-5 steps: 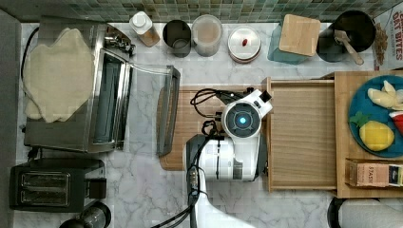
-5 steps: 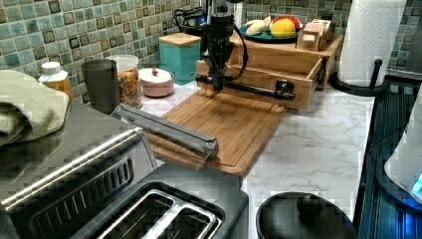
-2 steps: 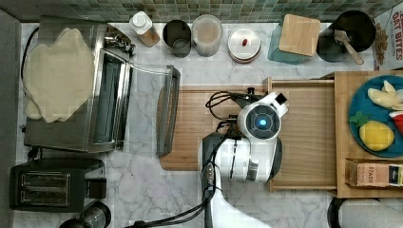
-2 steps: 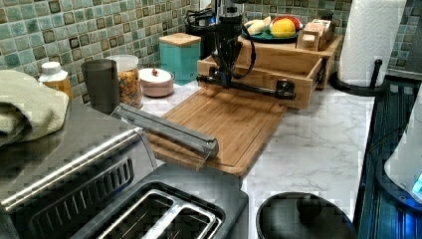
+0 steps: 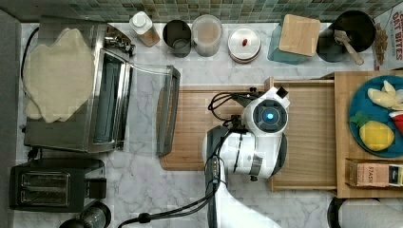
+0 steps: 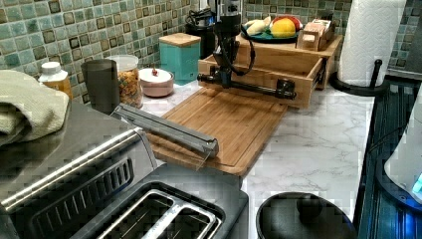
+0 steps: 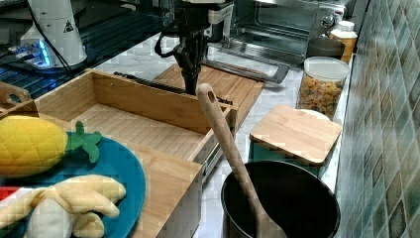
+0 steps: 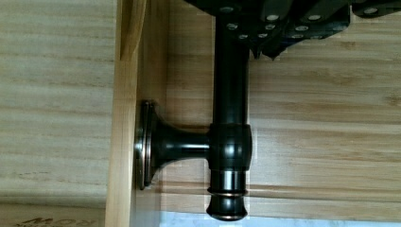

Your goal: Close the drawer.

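The drawer (image 5: pixel 309 137) is standing pulled out of the light-wood stand (image 5: pixel 343 133), which is carrying a blue plate (image 5: pixel 354 104) of toy food on its top. In the top view the drawer's open tray is lying between that stand on the top view's right and the cutting board (image 5: pixel 190 128) on the top view's left, with its front panel hanging over the board's right end. In the left view the drawer front (image 6: pixel 259 82) is facing the camera, and a dark metal bar handle (image 6: pixel 249 87) is running along it on two posts.

The gripper (image 6: pixel 222 79) is pointing straight down at that handle near the left view's left end of the bar. In the wrist view the fingers (image 8: pixel 269 33) are sitting right at the bar (image 8: pixel 230 94), just beside one mounting post, but whether they are clamping it or merely touching it I cannot tell.

Along the tiled wall a teal canister (image 6: pixel 180 55) with a wooden lid is standing just beside the drawer. Farther off, the toaster oven (image 5: pixel 81 95) is sitting with its glass door (image 5: pixel 164 109) dropped open, resting on the cutting board's edge nearest the oven.
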You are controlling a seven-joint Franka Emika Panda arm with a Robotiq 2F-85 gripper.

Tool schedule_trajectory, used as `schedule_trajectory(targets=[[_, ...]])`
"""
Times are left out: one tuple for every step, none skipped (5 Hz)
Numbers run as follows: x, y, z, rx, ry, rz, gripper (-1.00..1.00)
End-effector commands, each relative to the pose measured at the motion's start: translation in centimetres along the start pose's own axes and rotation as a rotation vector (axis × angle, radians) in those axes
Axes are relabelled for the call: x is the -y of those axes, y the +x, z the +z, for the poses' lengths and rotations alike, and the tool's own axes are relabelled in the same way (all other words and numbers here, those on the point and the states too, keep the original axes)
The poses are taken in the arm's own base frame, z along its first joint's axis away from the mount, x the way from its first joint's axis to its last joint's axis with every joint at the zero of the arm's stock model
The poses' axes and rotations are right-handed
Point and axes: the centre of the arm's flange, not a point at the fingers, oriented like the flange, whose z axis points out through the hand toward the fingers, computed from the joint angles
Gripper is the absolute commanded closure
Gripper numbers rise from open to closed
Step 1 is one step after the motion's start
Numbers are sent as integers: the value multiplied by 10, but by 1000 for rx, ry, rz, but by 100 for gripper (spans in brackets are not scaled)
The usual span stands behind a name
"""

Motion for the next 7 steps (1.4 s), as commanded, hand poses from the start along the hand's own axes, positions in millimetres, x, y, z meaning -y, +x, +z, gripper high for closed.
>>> schedule_trajectory(targets=[[-203, 0, -26, -51, -109, 160, 100], [-246, -12, -25, -94, -130, 208, 100], [-277, -20, -30, -88, -156, 234, 100], [-312, -29, -35, -93, -169, 288, 100], [-337, -40, -40, -139, -232, 336, 100], [-341, -52, -45, -127, -268, 412, 100], [-329, -57, -51, -82, -290, 502, 100]])
